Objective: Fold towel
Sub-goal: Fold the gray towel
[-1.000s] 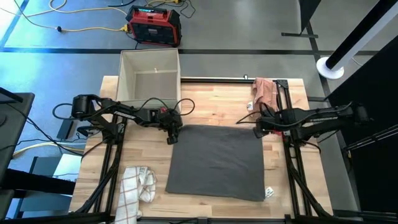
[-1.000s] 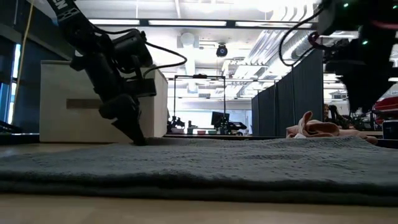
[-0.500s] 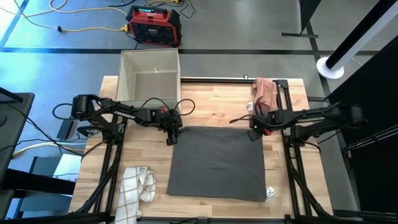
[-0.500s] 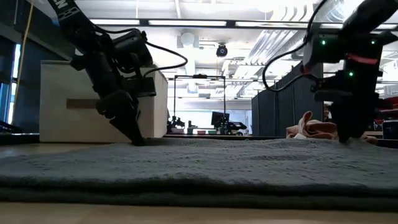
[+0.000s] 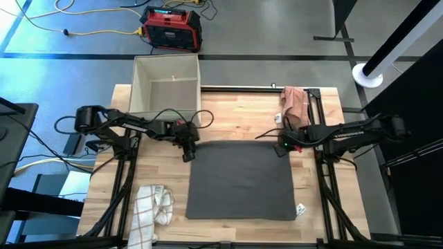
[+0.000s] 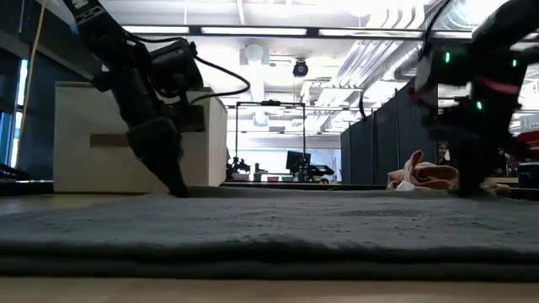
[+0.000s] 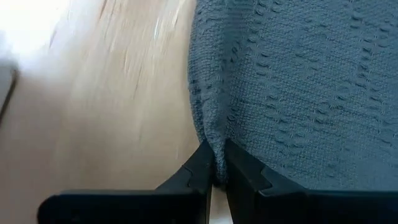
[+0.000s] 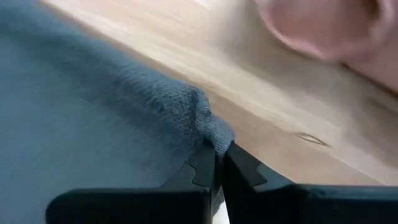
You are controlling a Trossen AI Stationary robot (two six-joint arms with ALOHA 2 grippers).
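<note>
A dark grey towel (image 5: 242, 181) lies spread flat on the wooden table (image 5: 235, 114); it fills the foreground of the low view (image 6: 269, 227). My left gripper (image 5: 185, 153) is down at its far left corner and is shut on it, also seen in the low view (image 6: 174, 187). My right gripper (image 5: 282, 148) is down at the far right corner (image 6: 472, 189) and is shut on that one. Both wrist views show a small bunch of grey cloth between the dark fingers. My left gripper pinches the towel's far left corner (image 7: 214, 146) between its two fingers, where the cloth puckers into a small ridge. The fingers slant down from the table's left side. The rest of the towel lies flat on the table. My right gripper pinches the towel's far right corner (image 8: 214, 132) between its two fingers, and the corner is bunched into a small hump. The fingers come down from the table's right side. The cloth beyond the corner rests flat on the table.
A white open box (image 5: 166, 86) stands at the far left of the table. A pink cloth (image 5: 296, 102) lies at the far right corner. A white checked cloth (image 5: 154, 206) lies at the near left. A red device (image 5: 172, 28) sits on the floor beyond the table.
My right gripper has come down from above onto the towel's far right corner, moving a little toward the table's left. My left gripper has shifted slightly toward the table's left edge with its corner. The towel's far edge now lies straighter.
</note>
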